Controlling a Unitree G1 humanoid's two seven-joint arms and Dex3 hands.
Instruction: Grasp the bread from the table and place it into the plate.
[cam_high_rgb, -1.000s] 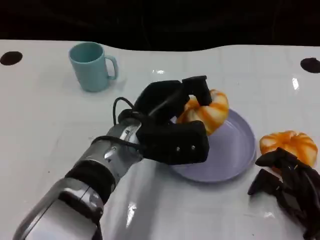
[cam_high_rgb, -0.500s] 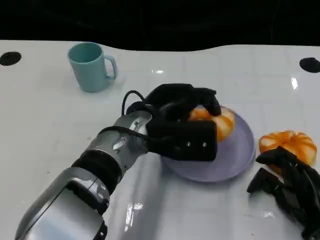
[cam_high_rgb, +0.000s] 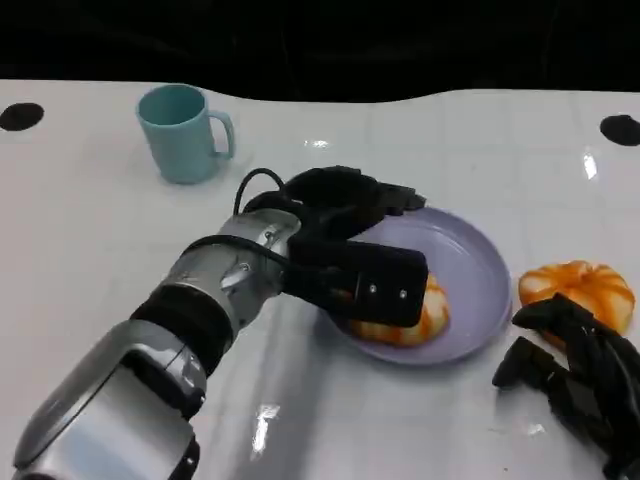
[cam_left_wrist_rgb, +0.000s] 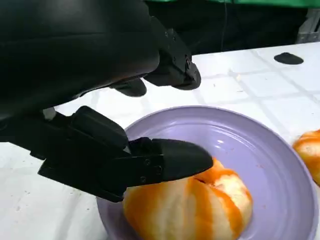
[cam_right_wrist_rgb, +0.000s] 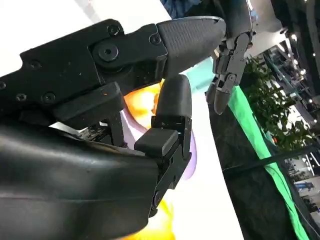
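White glossy table carries everything. Silver left forearm reaches in from the near-left corner toward the table's middle. Round lilac plate sits right of centre; in the left wrist view its rim is clear. Black left hand hangs over the plate's left rim, fingers spread, released, one finger just above or touching the bun, cannot tell which. Black right hand rests near the near-right corner, fingers loosely curled, holding nothing. Orange-and-white striped bread bun lies inside the plate at its near edge. Second striped bun lies on the table just right of the plate. Light-teal ceramic mug stands upright toward the far-left corner.
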